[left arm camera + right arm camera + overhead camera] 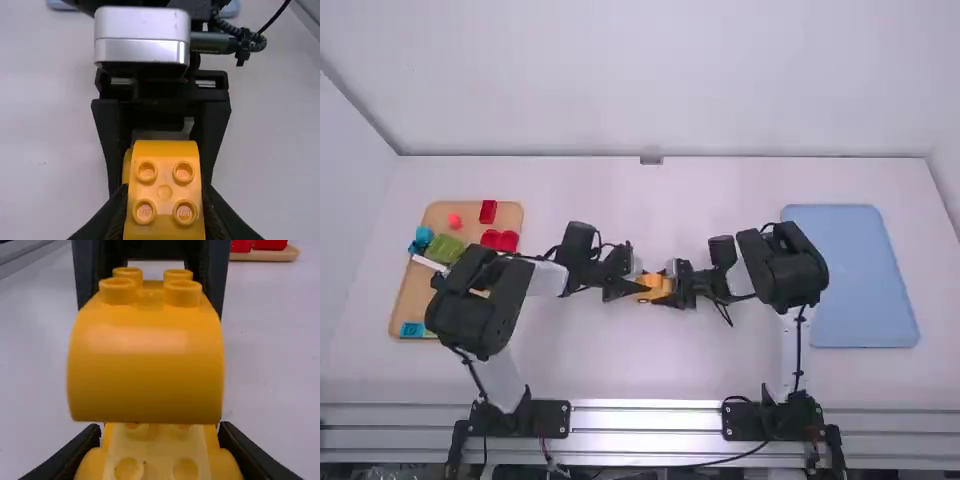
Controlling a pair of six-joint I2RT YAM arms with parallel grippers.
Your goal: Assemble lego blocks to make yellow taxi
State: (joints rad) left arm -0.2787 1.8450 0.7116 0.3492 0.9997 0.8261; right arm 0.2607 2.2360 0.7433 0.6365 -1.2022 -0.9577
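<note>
At centre frame, the left gripper (638, 286) is clasping a curved yellow block (145, 370) by its sides; the right gripper (670, 287) is pinching a paler-topped yellow piece (157, 460).

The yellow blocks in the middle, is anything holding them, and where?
Yes. The left gripper holds the curved block by two opposite sides, and the right gripper holds the lower block by two opposite sides.
</note>
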